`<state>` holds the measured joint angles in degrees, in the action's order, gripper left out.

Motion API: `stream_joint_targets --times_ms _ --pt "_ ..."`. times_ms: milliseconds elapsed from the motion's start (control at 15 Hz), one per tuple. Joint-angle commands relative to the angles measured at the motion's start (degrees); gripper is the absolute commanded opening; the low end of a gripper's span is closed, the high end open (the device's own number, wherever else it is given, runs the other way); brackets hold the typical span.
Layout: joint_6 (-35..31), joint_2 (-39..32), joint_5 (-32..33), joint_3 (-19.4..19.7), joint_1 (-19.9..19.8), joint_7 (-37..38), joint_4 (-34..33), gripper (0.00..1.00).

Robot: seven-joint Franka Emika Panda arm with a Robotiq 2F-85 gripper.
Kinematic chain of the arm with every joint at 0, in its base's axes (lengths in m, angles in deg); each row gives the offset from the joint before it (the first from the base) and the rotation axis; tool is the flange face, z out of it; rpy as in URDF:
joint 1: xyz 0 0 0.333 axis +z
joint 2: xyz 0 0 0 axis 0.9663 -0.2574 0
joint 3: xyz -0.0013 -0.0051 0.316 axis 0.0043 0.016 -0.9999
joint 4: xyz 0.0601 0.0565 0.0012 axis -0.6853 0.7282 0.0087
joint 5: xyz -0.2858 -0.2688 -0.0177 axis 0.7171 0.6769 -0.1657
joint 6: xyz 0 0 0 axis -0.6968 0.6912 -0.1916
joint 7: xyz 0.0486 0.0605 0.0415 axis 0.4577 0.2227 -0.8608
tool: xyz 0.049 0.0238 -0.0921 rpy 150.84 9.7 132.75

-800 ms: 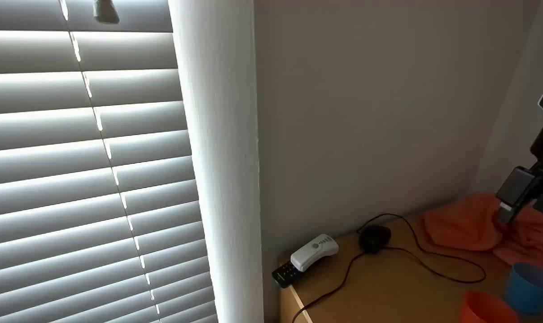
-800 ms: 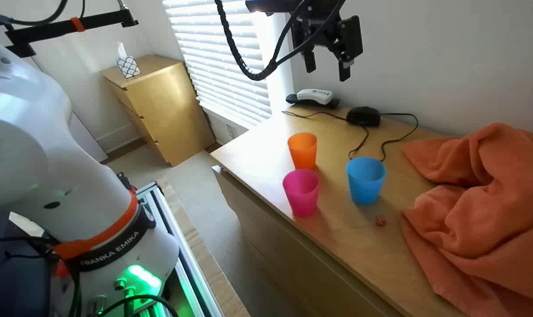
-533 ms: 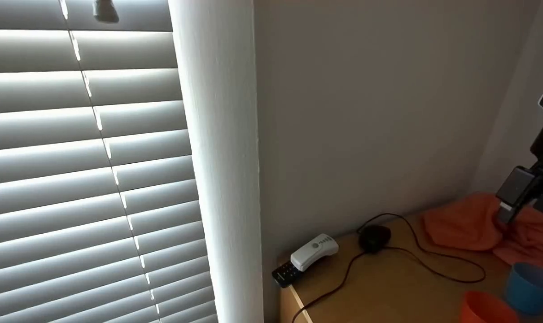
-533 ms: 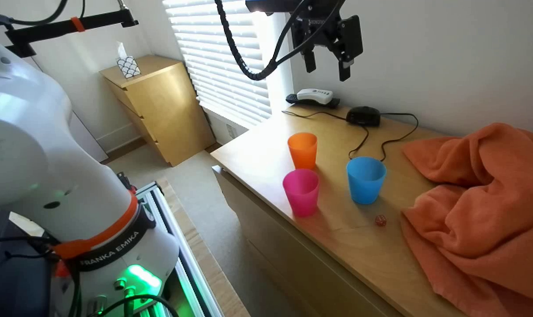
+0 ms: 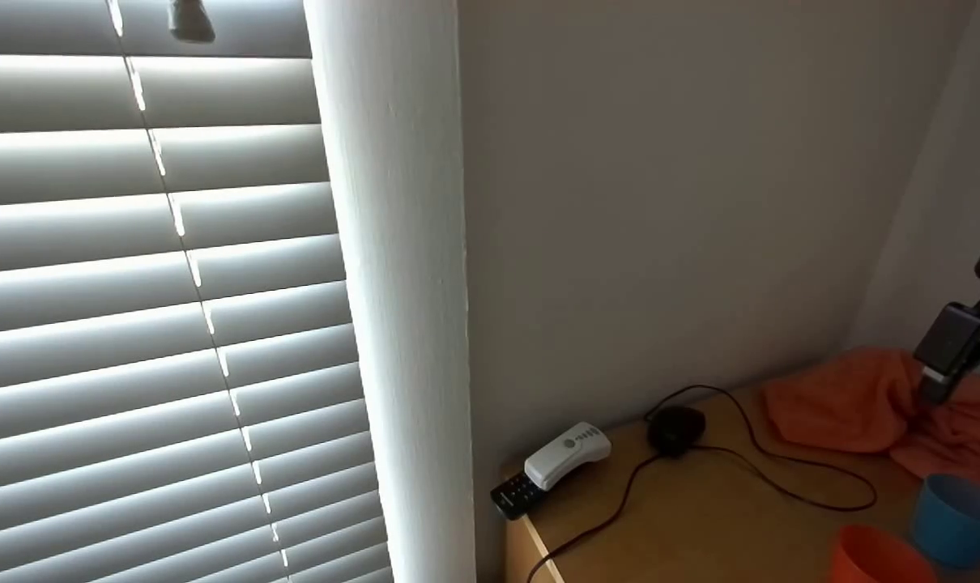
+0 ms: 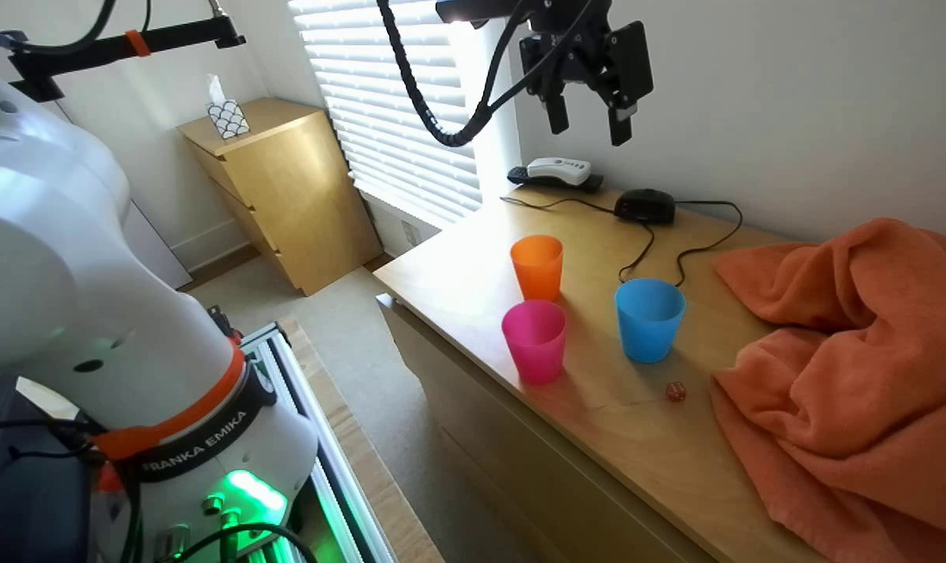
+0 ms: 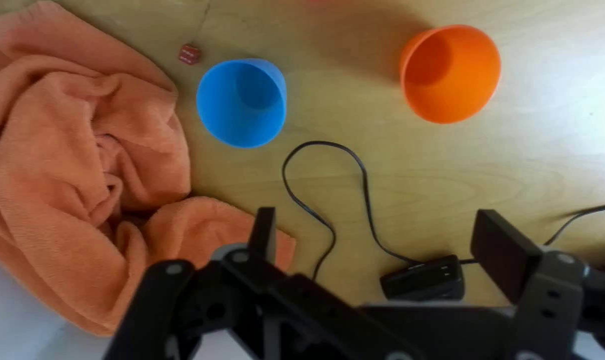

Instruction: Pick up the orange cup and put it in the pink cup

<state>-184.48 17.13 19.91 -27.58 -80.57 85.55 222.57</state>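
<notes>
Hand (image 6: 590, 134) aloft over the far side of the surface (image 6: 618, 422), jaws apart, nothing held. Left, arm band (image 6: 195, 446) lettered "FRANKA EMIKA". Middle, orange cup (image 6: 537, 270) upright on the surface, pink cup (image 6: 535, 344) just nearer; mouths look alike in width, so an off-centre release might catch the rim and tip both. Right, blue cup (image 6: 650, 322), no writing legible

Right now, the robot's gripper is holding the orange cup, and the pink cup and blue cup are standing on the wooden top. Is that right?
Not quite: the gripper holds nothing. The wrist view shows it open, with the orange cup standing apart from it on the wooden top. In an exterior view, the pink cup and blue cup are standing there too.
</notes>
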Motion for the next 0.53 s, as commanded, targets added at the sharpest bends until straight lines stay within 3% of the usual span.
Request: stream_joint_targets --times_ms 0,133,200,467 --pt "4.6 4.3 7.8 -2.2 -3.6 8.0 2.3 1.00" --pt "9.0 5.4 8.1 -2.5 -3.8 10.4 2.2 1.00" --pt "6.3 2.5 6.6 -1.3 -2.8 7.5 0.2 1.00" --pt "8.6 3.8 6.7 -1.6 -3.1 8.8 0.5 1.00"
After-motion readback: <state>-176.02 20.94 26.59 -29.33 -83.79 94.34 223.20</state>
